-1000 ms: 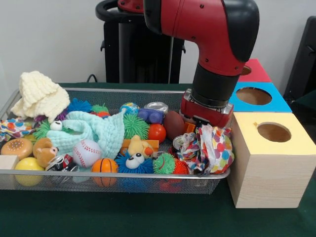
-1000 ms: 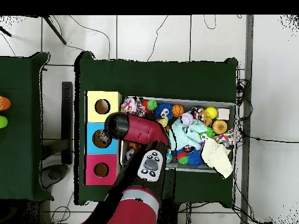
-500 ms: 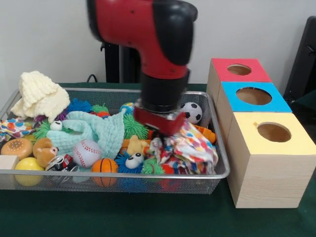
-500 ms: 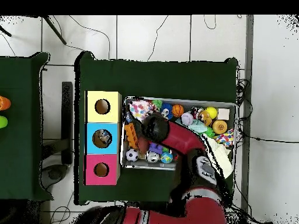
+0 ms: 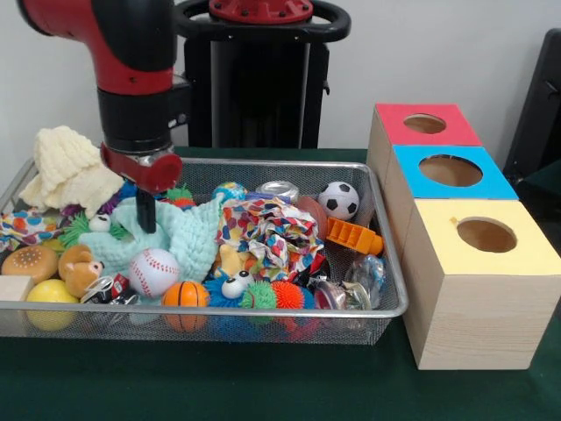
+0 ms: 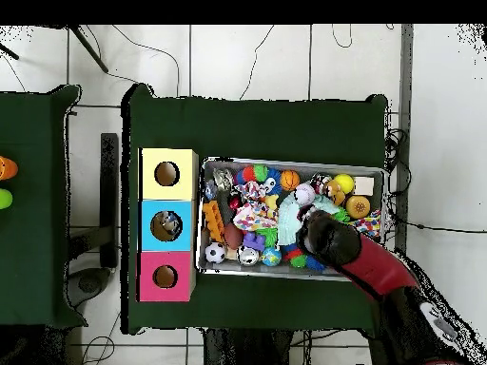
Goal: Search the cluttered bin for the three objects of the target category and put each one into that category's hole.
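The bin [image 5: 263,310] of silver wire mesh is full of toys and cloths; it also shows in the overhead view [image 6: 290,161]. My gripper [image 5: 147,221] hangs at the bin's left part and its tip reaches down onto a mint-green cloth [image 5: 175,235]. In the overhead view the red arm [image 6: 366,266] covers it. A colourful dotted cloth [image 5: 267,232] lies loose in the middle of the bin, apart from the gripper. Three wooden boxes with holes stand to the right: red [image 5: 425,123], blue [image 5: 450,171], yellow [image 5: 486,235].
A cream knitted cloth [image 5: 70,167] hangs over the bin's far left rim. A baseball [image 5: 154,270], a small basketball [image 5: 186,294], a soccer ball [image 5: 338,199], an orange toy [image 5: 353,235] and a tin can [image 5: 278,189] lie among spiky balls.
The arm has swept from the bin's right end to its left part. The dotted cloth came along partway and now lies free in the middle.
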Available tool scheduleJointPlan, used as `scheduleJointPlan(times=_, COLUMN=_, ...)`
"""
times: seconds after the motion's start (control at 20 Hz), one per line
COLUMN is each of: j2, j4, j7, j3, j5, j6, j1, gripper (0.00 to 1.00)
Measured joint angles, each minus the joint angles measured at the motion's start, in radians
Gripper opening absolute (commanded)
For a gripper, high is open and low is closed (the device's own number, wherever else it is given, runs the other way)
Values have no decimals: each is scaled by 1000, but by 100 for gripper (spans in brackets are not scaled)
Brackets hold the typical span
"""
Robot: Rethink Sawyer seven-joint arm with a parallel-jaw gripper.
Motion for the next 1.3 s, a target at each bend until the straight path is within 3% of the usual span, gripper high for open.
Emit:
scheduleJointPlan(times=0.35, j2=-26, j4=18, j7=0, j3=25, j5=-75, j6=0, j1=-4, gripper=0)
scheduleJointPlan(times=0.9, j2=-67, j4=34, j7=0, j3=28, j5=-178, j6=14, j1=154, gripper=0)
scheduleJointPlan(times=1.3, j2=-108, j4=34, j7=0, j3=28, j5=-257, j6=33, j1=110, gripper=0)
